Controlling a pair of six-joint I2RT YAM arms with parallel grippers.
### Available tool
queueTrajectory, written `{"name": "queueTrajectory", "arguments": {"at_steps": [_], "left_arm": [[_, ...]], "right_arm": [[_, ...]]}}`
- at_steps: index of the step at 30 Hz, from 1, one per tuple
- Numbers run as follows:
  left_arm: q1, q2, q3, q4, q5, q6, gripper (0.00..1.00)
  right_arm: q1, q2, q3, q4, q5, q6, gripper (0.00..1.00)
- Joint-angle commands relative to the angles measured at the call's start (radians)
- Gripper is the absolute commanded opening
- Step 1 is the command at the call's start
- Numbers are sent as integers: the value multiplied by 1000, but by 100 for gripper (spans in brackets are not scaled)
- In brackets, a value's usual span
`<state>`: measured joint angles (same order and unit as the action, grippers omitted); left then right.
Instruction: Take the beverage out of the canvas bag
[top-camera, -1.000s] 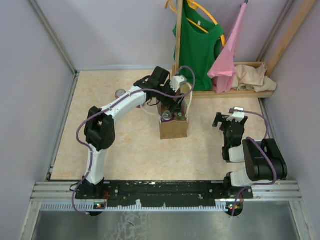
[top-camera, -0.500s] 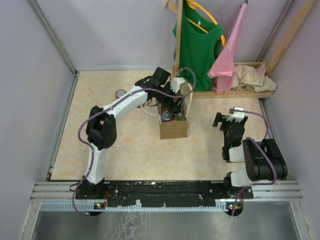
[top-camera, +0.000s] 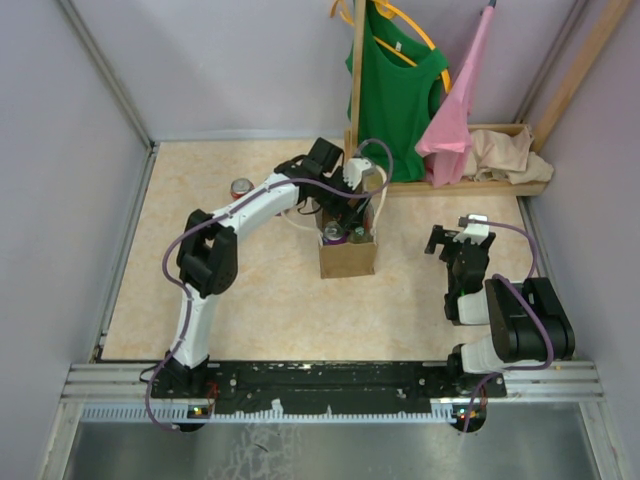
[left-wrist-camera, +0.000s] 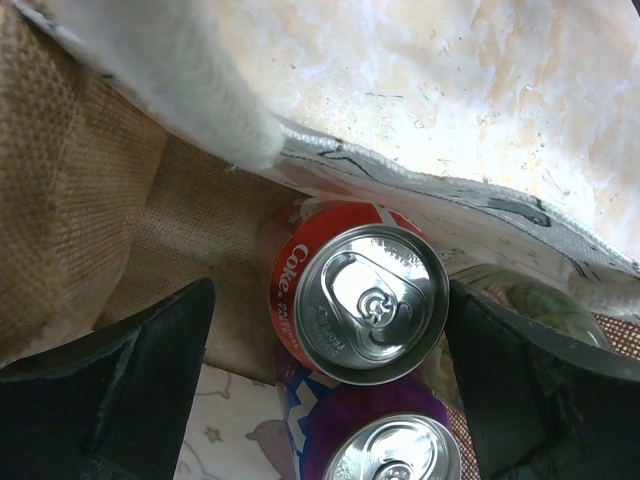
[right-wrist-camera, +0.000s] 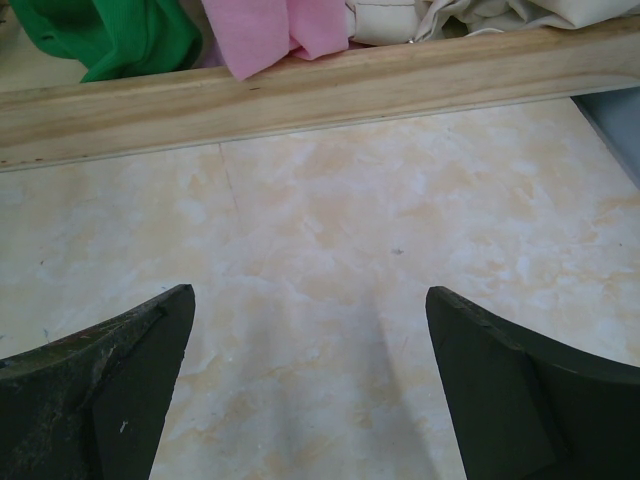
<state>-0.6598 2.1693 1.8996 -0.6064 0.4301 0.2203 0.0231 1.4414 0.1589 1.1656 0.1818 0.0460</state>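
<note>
Counter (top-camera: 260, 300) with a pale marbled pattern is carrying the whole scene. At its far right corner a wooden rack (top-camera: 470, 185) is standing. A green shirt (top-camera: 395, 90) and a pink cloth (top-camera: 455, 120) are hanging on it, and a beige cloth heap (top-camera: 510, 155) is lying on its base.

The left arm is reaching far forward and is bending down over the canvas bag (top-camera: 347, 258). The right arm is staying folded near its base on the right side, well apart from the bag.

The canvas bag is standing upright near the middle of the counter, with one white handle (top-camera: 300, 222) looping out to its left. The left claw (left-wrist-camera: 330, 290) is reaching down inside the bag. Its jaws are spread wide, one on each side of a red cola can (left-wrist-camera: 365, 300), and they are not pressing on it. This beverage is sitting upright inside the bag. A purple can (left-wrist-camera: 390, 455) is standing just beside it, and a greenish container (left-wrist-camera: 520, 300) is showing partly at the right.

The right claw (right-wrist-camera: 308, 292) is also released, and only bare counter is showing between its fingers.

One more can (top-camera: 241, 187) is standing on the counter to the left, apart from the bag.
</note>
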Motion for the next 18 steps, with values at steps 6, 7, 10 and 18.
{"name": "queueTrajectory", "arguments": {"at_steps": [6, 7, 10, 18], "left_arm": [[-8, 51, 3, 10, 10, 10, 92], [-8, 54, 4, 10, 11, 7, 89], [-8, 61, 1, 6, 18, 7, 80], [-8, 65, 6, -6, 6, 12, 24]], "right_arm": [[-2, 1, 21, 51, 4, 1, 99], [-2, 1, 21, 51, 4, 1, 99], [-2, 0, 20, 51, 4, 1, 99], [-2, 1, 21, 51, 4, 2, 99]]}}
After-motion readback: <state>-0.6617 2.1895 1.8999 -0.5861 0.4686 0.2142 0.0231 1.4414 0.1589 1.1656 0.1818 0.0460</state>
